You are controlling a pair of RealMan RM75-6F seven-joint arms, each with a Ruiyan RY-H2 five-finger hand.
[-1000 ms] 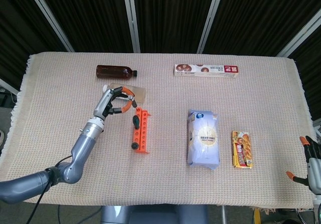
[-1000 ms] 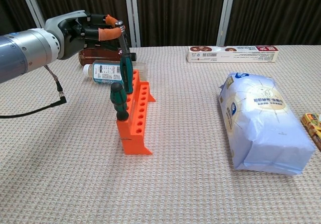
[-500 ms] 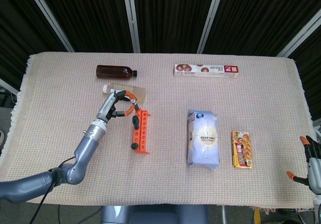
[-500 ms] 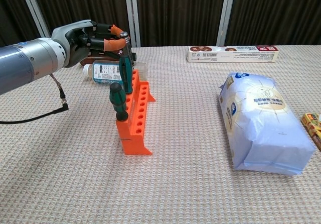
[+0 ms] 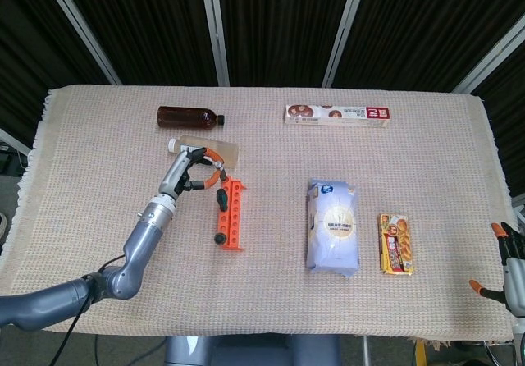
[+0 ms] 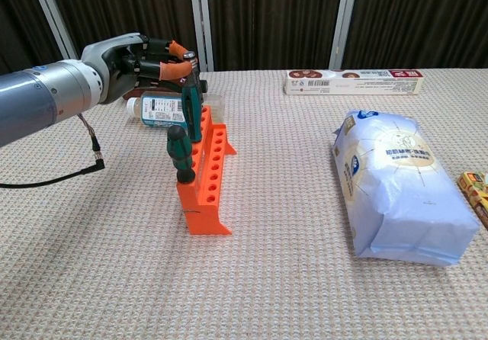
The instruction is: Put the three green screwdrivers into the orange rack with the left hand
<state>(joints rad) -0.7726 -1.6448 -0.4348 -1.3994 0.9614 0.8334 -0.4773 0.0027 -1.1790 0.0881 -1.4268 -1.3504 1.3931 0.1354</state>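
The orange rack (image 5: 230,217) (image 6: 206,178) stands left of the table's middle. One green screwdriver (image 6: 180,154) (image 5: 220,237) stands upright in its near end. A second green screwdriver (image 6: 193,110) (image 5: 221,194) stands at the rack's far part, tilted slightly. My left hand (image 5: 194,173) (image 6: 143,60) reaches in from the left and pinches a third screwdriver between orange-tipped fingertips (image 6: 180,68). My right hand (image 5: 509,271) hangs off the table's front right corner, fingers apart, holding nothing.
A clear bottle (image 5: 207,147) (image 6: 162,110) lies just behind the rack, with a brown bottle (image 5: 189,117) further back. A long box (image 5: 337,114) (image 6: 353,81) lies at the back, a white-blue bag (image 5: 333,226) (image 6: 398,184) and a snack pack (image 5: 395,244) to the right.
My left hand has come slightly down and toward the rack with the screwdriver. The right hand has not moved.
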